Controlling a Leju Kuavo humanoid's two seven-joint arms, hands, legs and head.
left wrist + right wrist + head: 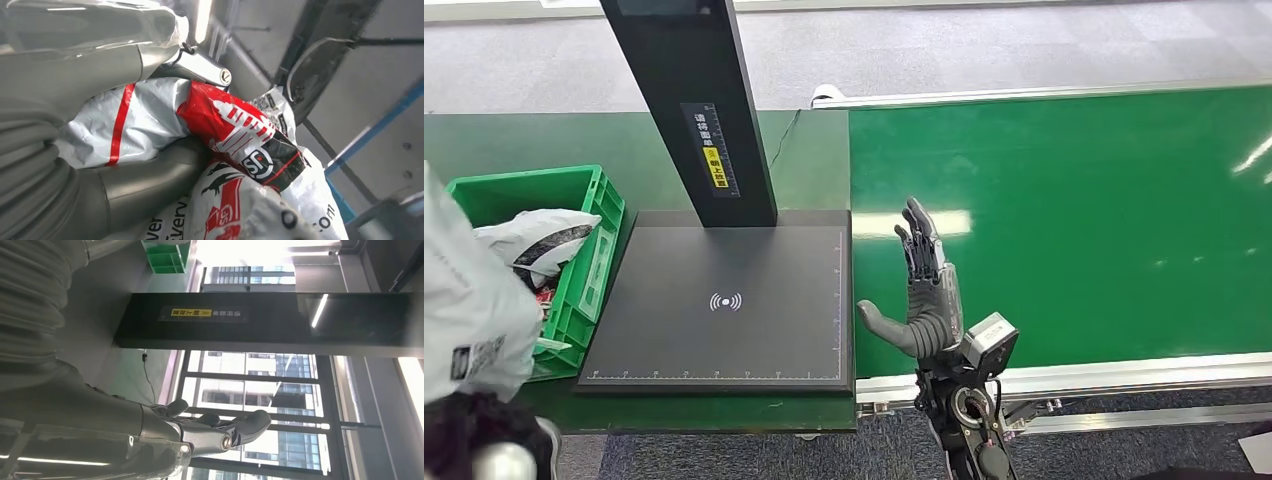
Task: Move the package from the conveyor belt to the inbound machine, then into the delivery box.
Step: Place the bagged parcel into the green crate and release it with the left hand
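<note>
A grey-white package (469,310) is seen at the near left edge of the head view, carried on the robot's left side and raised just beside and nearer than the green delivery box (594,260); the box lies ahead of it and slightly to its right, and already holds another bagged parcel (539,240). In the left wrist view the left hand (90,125) is pressed around a white, red-striped package (145,120), so it is judged to be gripping it, though the fingers are largely hidden; the long axis cannot be told. The right hand (924,290) is held flat and empty, fingers apart, over the near edge of the conveyor belt (1104,220), beside the inbound machine (724,300); the left hand is by far the nearer to the box.
</note>
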